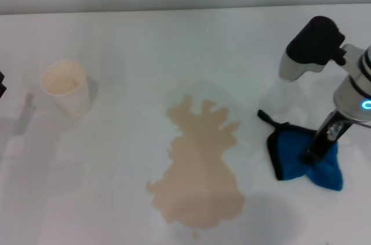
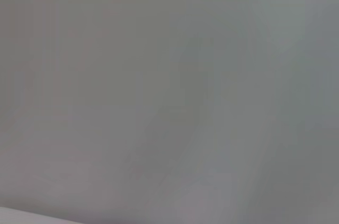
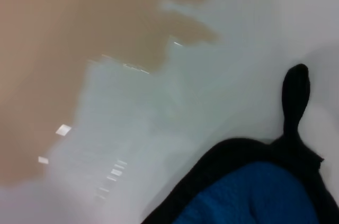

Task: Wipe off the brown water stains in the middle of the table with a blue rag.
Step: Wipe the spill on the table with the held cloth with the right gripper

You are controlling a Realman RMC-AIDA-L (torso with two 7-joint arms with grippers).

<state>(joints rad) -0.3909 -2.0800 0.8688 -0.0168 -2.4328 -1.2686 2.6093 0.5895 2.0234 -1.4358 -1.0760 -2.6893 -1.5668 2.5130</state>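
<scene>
1 right gripper (image 1: 310, 155) pressing blue rag (image 1: 301, 161), brown water stains (image 1: 200, 169) beside

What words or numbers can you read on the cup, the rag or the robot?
None: no view shows any readable text.
Paper cup: plain cream, no print visible.
Blue rag: plain blue with black edging, no label showing.
Right gripper, down on the rag: only a small glowing blue light on the arm, not a readable sign.
</scene>
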